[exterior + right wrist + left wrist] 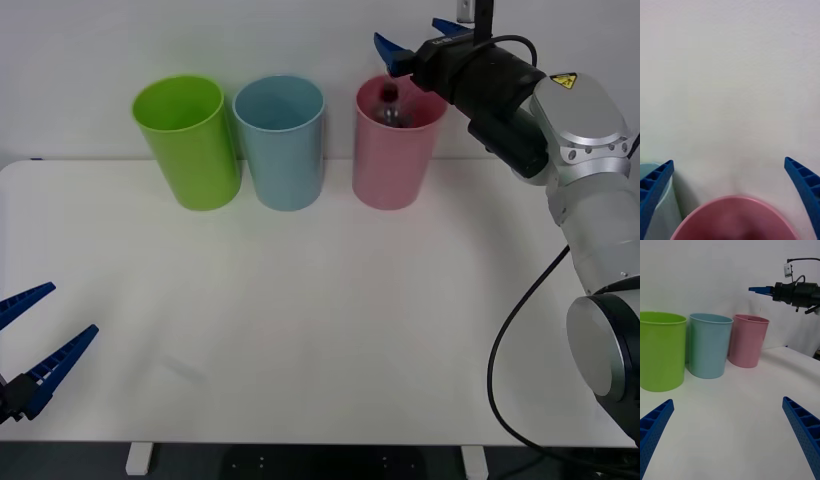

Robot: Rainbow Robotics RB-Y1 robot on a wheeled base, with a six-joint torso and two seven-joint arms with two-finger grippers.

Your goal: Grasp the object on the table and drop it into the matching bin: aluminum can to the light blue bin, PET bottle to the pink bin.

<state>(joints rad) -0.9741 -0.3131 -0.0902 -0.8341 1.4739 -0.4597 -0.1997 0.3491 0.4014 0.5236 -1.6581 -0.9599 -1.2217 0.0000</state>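
With the bottle (389, 106) already lying inside the pink bin (393, 160) at the far right, we should lift the open, empty right tool (420, 38) straight up clear of the rim, left tool (30, 350) parked open near-left.

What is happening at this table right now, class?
The right gripper hangs open just above the pink bin, and the PET bottle sits inside that bin, so the drop looks done. The light blue bin and a lime green bin stand beside it. The left gripper waits open at the table's near edge.
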